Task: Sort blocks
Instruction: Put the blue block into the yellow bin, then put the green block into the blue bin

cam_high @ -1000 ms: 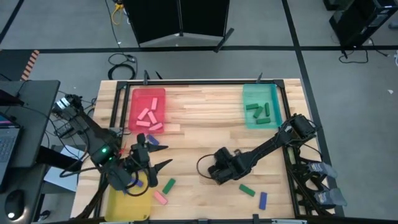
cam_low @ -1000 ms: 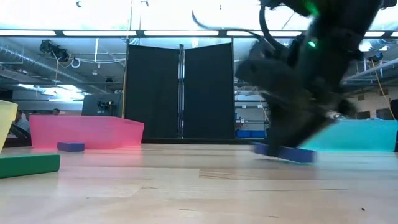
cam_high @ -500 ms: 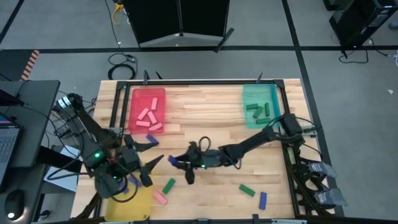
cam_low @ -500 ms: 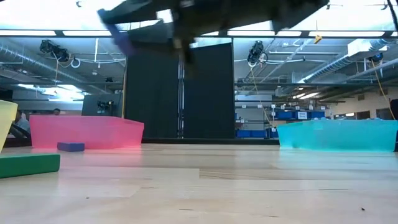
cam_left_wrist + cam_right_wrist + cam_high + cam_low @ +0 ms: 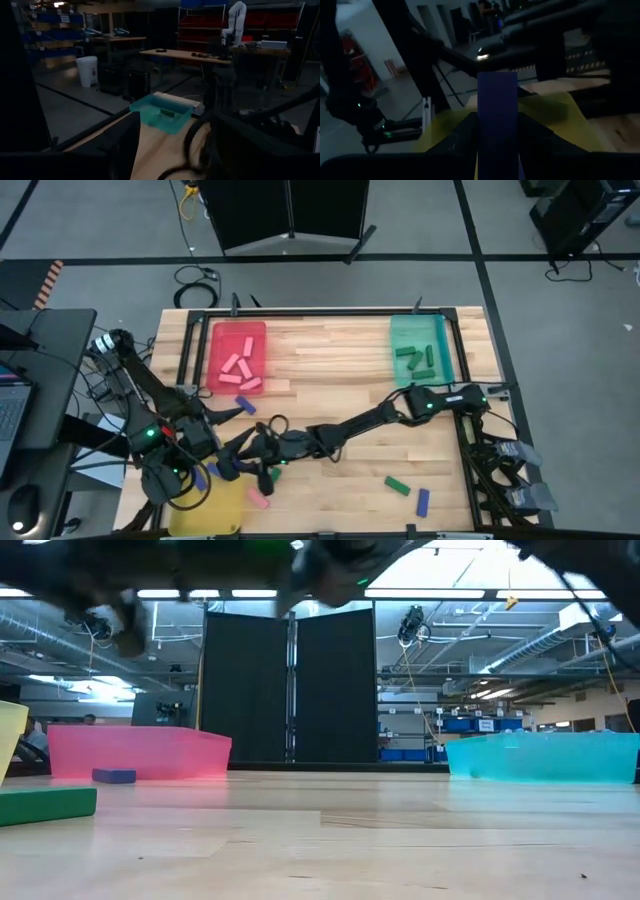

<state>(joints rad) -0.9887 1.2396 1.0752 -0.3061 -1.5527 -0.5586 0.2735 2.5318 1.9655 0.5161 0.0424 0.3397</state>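
Our right gripper (image 5: 262, 462) holds a blue block (image 5: 497, 120) just beside the yellow tray (image 5: 222, 505). We should bring it fully over the tray, low, before releasing. Our left gripper (image 5: 200, 470), open, waits near the tray.

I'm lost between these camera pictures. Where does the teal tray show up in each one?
High view: teal tray at the table's far right corner.
Low view: on the picture's right, standing on the table.
Left wrist view: near the middle, farther along the table.
Right wrist view: not in it.
Shared landmark: the red tray, also in the low view.
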